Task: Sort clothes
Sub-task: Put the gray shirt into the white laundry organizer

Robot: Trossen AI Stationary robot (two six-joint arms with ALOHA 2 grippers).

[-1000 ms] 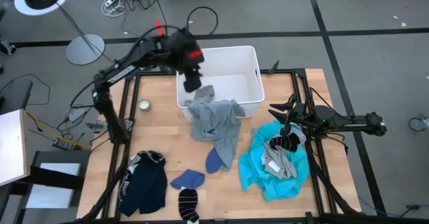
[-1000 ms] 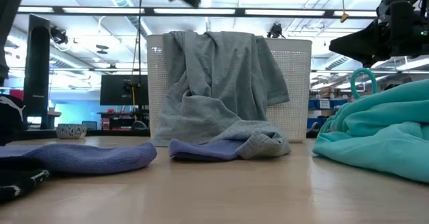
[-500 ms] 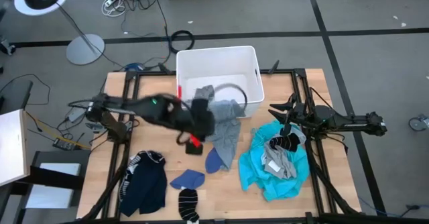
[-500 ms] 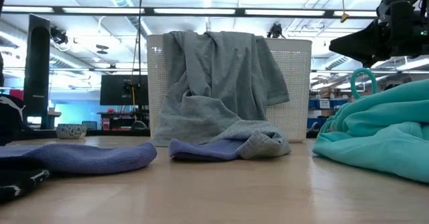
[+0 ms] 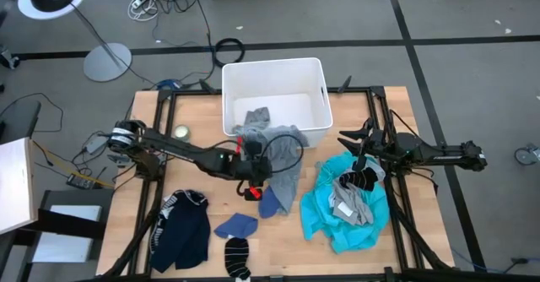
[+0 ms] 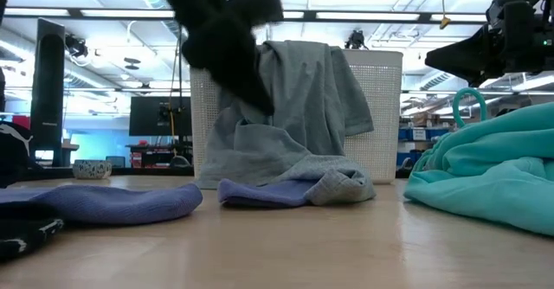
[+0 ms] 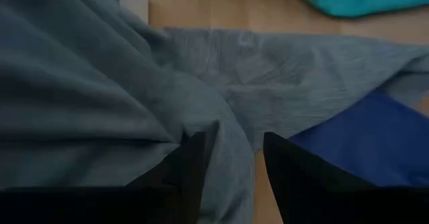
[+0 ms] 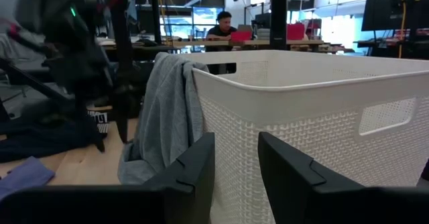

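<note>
A large grey shirt [image 5: 277, 151] hangs over the near wall of the white bin [image 5: 274, 79], and its lower part lies on the table. My left gripper [image 5: 256, 181] is open just over that lower part [image 7: 201, 83], beside a small blue piece [image 7: 348, 140]. My right gripper [image 5: 359, 147] is open and empty above the turquoise shirt [image 5: 346, 214], which carries a striped sock [image 5: 363, 179]. At the near left lie a navy striped garment [image 5: 181, 227], another blue piece [image 5: 236, 225] and a second striped sock [image 5: 237, 257]. My left gripper stands open over the grey shirt's draped part [image 7: 231, 127], its fingers [image 7: 191, 167] pointing down at the cloth. Whether they touch it, I cannot tell.
The left arm [image 6: 225, 38] shows dark and blurred in front of the bin in the low view. A small round tin [image 5: 180, 132] sits at the far left of the table. Bare wood lies between the blue pieces and the turquoise shirt.
My left arm has swung from above the bin's far left corner toward the table's near edge and down, ending over the grey shirt's lower part. The shirt and the other clothes have stayed where they were.
</note>
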